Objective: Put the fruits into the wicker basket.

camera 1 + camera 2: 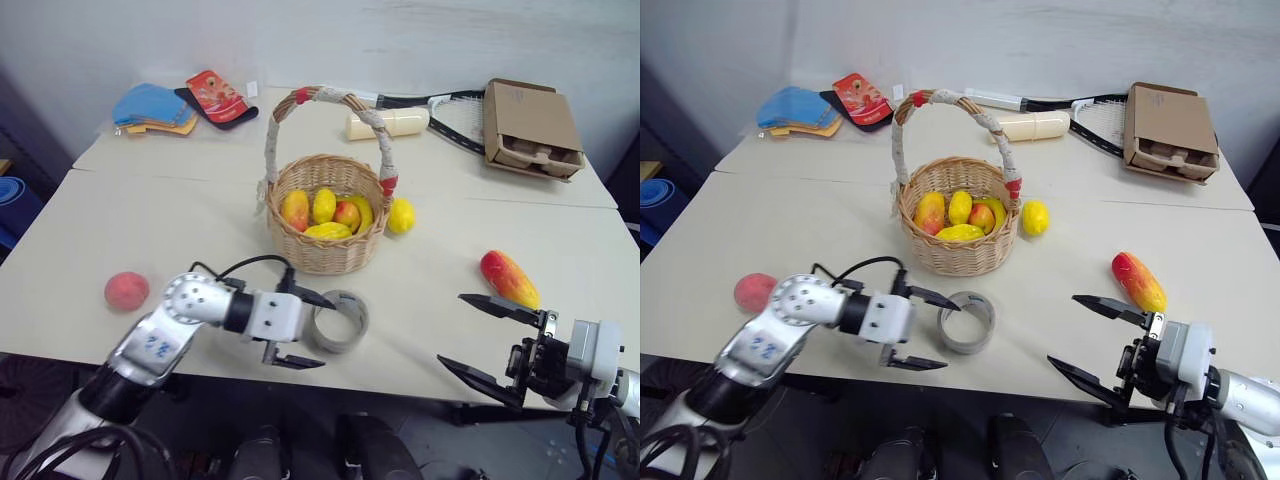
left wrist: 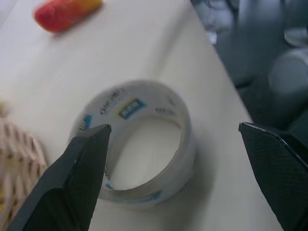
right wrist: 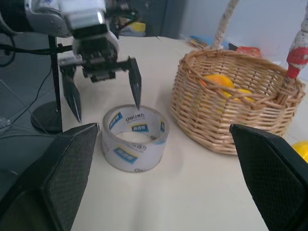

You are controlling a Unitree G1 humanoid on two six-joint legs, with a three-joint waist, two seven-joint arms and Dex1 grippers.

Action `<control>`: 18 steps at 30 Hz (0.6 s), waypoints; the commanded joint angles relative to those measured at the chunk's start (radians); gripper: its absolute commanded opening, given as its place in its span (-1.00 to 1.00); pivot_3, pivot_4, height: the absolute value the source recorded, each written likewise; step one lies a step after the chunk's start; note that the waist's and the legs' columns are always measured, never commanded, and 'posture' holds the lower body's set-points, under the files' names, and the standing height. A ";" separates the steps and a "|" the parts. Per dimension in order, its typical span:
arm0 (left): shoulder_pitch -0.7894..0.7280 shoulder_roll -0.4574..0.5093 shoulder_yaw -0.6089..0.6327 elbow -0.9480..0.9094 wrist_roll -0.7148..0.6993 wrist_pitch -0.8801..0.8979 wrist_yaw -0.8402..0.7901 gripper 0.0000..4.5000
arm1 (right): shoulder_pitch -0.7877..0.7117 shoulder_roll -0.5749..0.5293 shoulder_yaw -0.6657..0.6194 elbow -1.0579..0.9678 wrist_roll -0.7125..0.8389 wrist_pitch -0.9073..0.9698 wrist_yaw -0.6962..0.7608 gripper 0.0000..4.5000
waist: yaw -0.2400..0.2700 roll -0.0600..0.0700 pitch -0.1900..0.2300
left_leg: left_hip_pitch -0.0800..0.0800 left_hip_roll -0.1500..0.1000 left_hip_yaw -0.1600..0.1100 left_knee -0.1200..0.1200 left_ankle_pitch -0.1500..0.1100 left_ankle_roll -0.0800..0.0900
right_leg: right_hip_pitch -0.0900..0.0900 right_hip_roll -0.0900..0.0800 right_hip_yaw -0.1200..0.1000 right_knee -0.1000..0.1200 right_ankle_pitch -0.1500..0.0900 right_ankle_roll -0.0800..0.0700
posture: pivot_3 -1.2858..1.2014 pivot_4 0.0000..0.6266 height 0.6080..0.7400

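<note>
Both end effectors, left (image 1: 303,330) and right (image 1: 492,346), are held spread and empty at the cream counter's (image 1: 120,225) near edge; five fruits (image 1: 325,213) are seen inside the round tan wicker basket (image 1: 326,240)

I note silver-grey arm housings with white wrist blocks. The left tool (image 1: 300,330) and right tool (image 1: 485,340) each carry two pointed black fingers. A black cable loops over the left wrist; a blue marking sits on the left forearm.
</note>
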 commanded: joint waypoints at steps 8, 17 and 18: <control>-0.044 -0.026 -0.025 0.069 0.085 -0.056 -0.043 -0.06 | -0.002 0.005 0.016 0.003 -0.083 -0.020 0.017 1.00 | -0.001 0.000 0.000 | 0.000 0.000 -0.001 0.002 0.000 0.000 | -0.001 0.000 0.001 0.006 -0.002 0.001 | 0.03 -0.52 1.00; 0.313 0.202 0.629 -0.249 -0.426 0.337 -0.002 -0.97 | -0.301 0.072 0.234 0.018 0.002 0.098 0.025 1.00 | -0.019 -0.002 0.001 | 0.003 0.000 -0.003 0.001 0.002 -0.006 | -0.003 -0.001 0.000 0.015 -0.009 -0.002 | 0.03 -0.52 1.00; 0.359 0.210 0.760 -0.234 -0.471 0.394 0.028 -0.97 | -0.331 0.088 0.263 0.007 0.009 0.112 0.020 1.00 | -0.024 -0.003 0.002 | 0.003 0.000 -0.004 0.001 0.002 -0.006 | -0.003 -0.001 0.000 0.016 -0.010 -0.002 | 0.03 -0.52 1.00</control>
